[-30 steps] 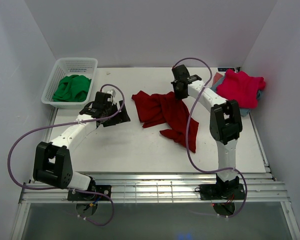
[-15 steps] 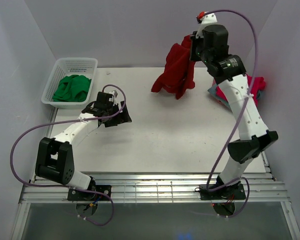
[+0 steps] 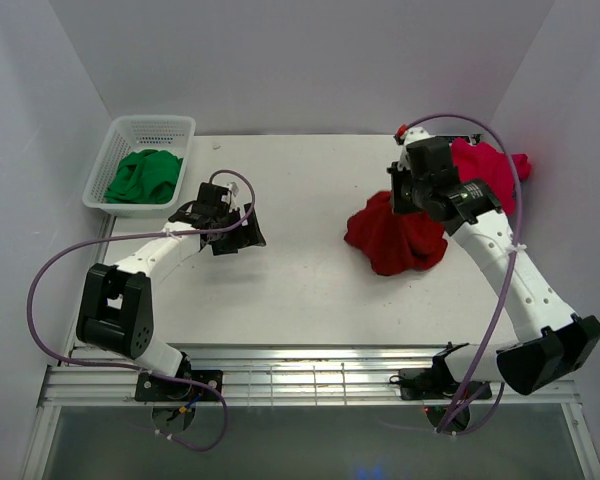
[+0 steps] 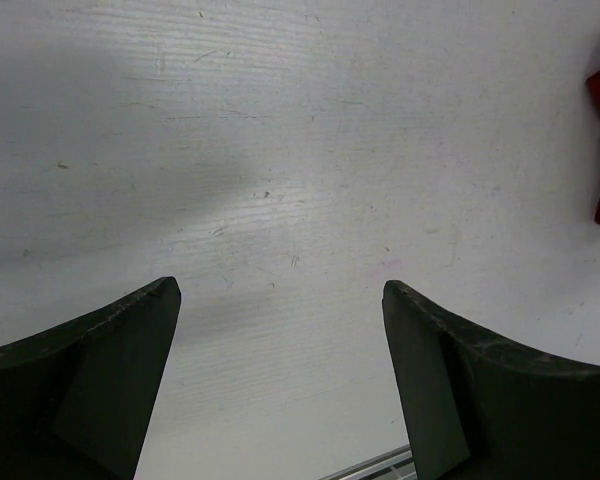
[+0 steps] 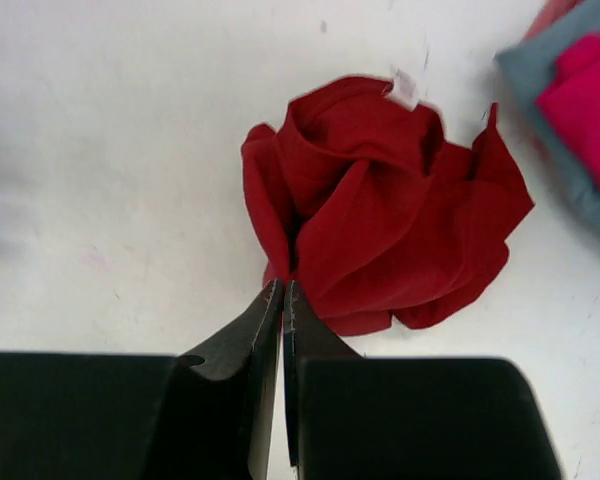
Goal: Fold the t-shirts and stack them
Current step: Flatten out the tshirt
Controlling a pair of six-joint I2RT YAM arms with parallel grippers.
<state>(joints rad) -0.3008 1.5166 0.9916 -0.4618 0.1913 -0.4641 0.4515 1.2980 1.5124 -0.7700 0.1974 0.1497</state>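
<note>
Edge of dark red t-shirt [image 5: 380, 220] in right hand [image 5: 283, 288].

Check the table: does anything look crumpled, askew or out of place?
Yes: the dark red t-shirt sits in a crumpled heap at the right tool, not spread flat for folding. Nothing looks spilled or damaged.

My white table [image 3: 280, 280] carries a basket [image 3: 115, 150] far left, a crumpled dark red t-shirt [image 3: 390, 240] right of centre, and pink and grey-blue folded shirts [image 5: 555, 140] far right.

Robot lab cell w/ white walls [image 3: 300, 60], alu-rail table [image 3: 300, 290].
</note>
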